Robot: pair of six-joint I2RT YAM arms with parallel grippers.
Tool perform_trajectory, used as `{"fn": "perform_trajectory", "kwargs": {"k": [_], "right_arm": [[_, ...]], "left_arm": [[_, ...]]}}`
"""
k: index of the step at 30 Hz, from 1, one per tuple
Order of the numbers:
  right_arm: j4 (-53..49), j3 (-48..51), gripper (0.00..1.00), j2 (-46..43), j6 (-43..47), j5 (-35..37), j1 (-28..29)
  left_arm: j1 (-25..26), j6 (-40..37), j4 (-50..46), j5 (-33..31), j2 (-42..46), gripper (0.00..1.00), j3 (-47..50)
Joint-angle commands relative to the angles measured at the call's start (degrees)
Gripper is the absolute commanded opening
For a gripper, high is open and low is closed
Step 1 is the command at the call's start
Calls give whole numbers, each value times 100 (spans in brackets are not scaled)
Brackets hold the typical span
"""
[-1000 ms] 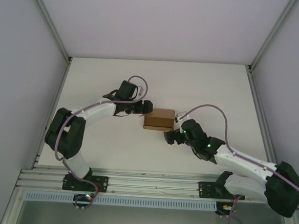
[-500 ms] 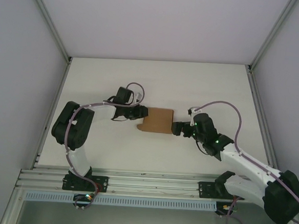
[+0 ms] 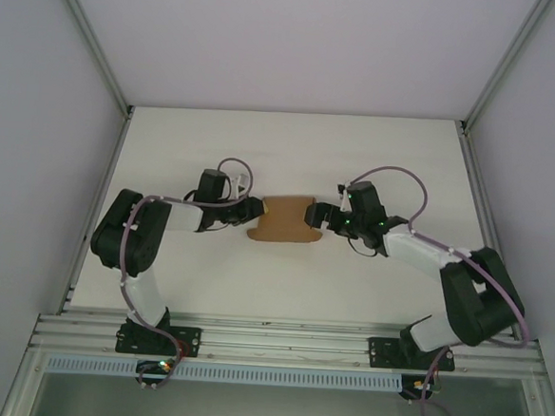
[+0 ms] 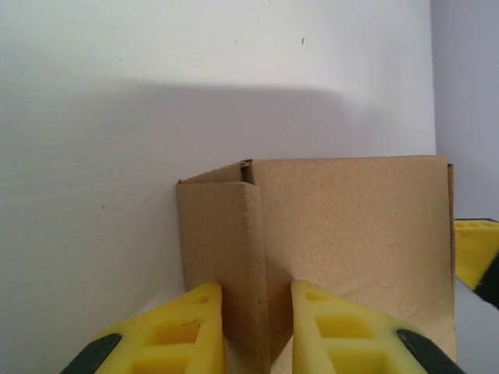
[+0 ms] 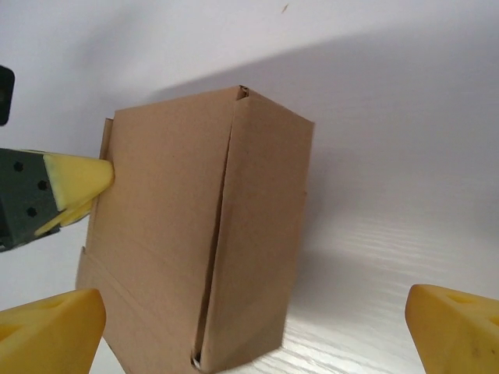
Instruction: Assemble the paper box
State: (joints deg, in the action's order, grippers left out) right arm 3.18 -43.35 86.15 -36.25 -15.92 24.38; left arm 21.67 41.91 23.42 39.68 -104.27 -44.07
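Observation:
The paper box [image 3: 282, 219] is plain brown cardboard, folded into a hollow sleeve that lies on the white table. My left gripper [image 3: 248, 215] is at its left end. In the left wrist view the yellow fingers [image 4: 191, 327] close narrowly around a folded corner panel of the box [image 4: 351, 234], with the gripper [image 4: 257, 300] shut on it. My right gripper [image 3: 318, 214] is at the box's right end. In the right wrist view its jaws stand wide apart, the gripper [image 5: 256, 312] open around the box [image 5: 164, 234] and touching nothing. One side seam gapes slightly.
The white table [image 3: 291, 152] stretches beyond the box to the back wall. Side walls with metal posts [image 3: 88, 52] border it. An aluminium rail [image 3: 278, 341] carrying both arm bases runs along the near edge.
The right gripper shifted a little toward the back at the box's right end. The left gripper lowered but barely moved sideways, and the box stayed roughly where it was.

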Motion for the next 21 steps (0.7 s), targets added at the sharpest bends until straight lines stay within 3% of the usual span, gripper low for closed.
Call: {"fn": "perform_trajectory", "kwargs": {"k": [1, 11, 17, 21], "right_arm": [[476, -231, 99, 441, -349, -770, -37], [1767, -619, 85, 1689, -1098, -1942, -79], [2878, -540, 59, 1946, -1733, -2289, -129], [2970, -399, 45, 1694, -1746, -2327, -186]], "left_arm": [[-149, 311, 410, 45, -279, 22, 360], [-207, 335, 734, 80, -324, 21, 547], [-206, 221, 738, 31, -49, 24, 490], [-177, -8, 469, -77, 475, 26, 371]]}}
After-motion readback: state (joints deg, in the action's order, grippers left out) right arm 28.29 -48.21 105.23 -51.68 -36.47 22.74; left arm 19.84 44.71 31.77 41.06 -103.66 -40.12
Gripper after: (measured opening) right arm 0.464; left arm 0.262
